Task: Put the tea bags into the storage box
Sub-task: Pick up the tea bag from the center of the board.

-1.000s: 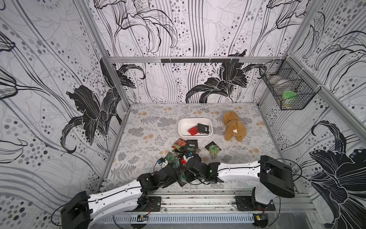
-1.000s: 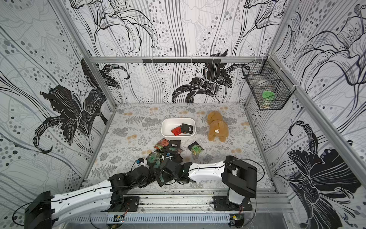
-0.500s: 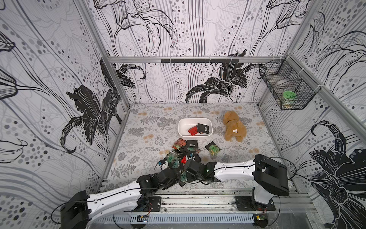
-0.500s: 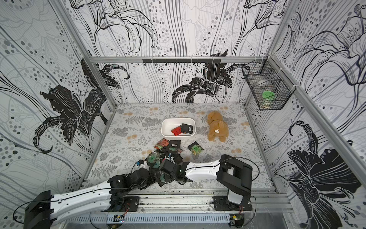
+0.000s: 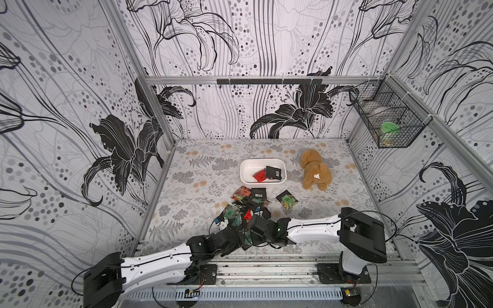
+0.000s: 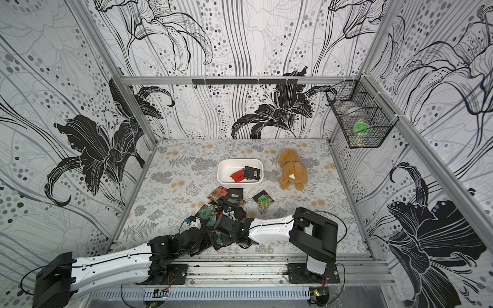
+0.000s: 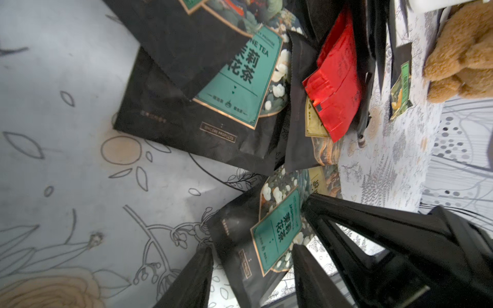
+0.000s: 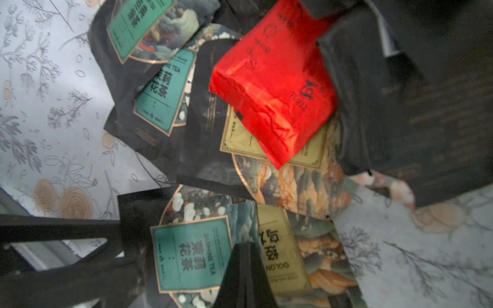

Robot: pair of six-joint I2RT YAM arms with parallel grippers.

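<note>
Most of the small black foil tea bags [image 5: 256,193] lay heaped just in front of the shallow white plastic storage box [image 5: 262,184], and two lay inside it. The left gripper [image 7: 253,249] had its jaws apart around a green-labelled sachet [image 7: 277,234], whose long axis ran along the fingers. Beside it, the right gripper [image 8: 242,250] was pinched together.

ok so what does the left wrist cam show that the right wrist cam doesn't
Only the left wrist view: the plush toy, a lone green-label sachet lying apart from the pile, and the left gripper, jaws open either side of the jasmine sachet.
Only the right wrist view: the right gripper, shut where two sachets meet, what it pinches unclear, and more of the oolong sachet's yellow label.
Both: the red sachet, that jasmine sachet, the overlapping tea bags, the floral table.
</note>
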